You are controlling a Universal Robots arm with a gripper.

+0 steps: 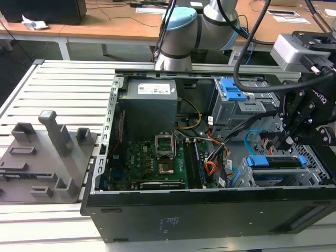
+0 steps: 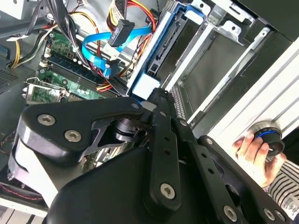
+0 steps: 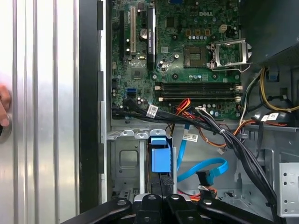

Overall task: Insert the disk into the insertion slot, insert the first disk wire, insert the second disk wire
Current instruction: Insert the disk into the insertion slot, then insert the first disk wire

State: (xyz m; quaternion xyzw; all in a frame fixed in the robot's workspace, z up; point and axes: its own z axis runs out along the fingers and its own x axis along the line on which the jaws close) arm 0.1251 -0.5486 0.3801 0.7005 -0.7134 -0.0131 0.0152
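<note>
The black computer case (image 1: pixel 210 215) stands open on the ribbed metal bench (image 1: pixel 63 84). Just behind its front wall, at the exterior view's right, is the grey metal insertion slot (image 1: pixel 242 181). The disk (image 1: pixel 275 161) sits in that slot, with its bright blue frame poking out at the top. In the first wrist view the blue end of the disk (image 3: pixel 159 161) shows between the grey walls of the slot (image 3: pixel 124 158).

The gripper (image 1: pixel 280 143) hangs right over the disk, and in the first wrist view the gripper (image 3: pixel 161 181) is right at its blue end. The jaws are pressed together.

Just beside the disk, the second disk wire (image 3: pixel 203 167) curls in a light blue loop. Its dark plug lies near the disk but apart from it. The first disk wire (image 2: pixel 140 10) is a bunch of thin orange-red strands a bit further in.

To the left lies the green board (image 1: pixel 152 163), then the grey power box (image 1: pixel 149 102). Behind the case stands the robot arm (image 1: pixel 181 31).

In the second wrist view a person's hand (image 2: pixel 252 149) holds a round knob (image 2: pixel 270 136).
</note>
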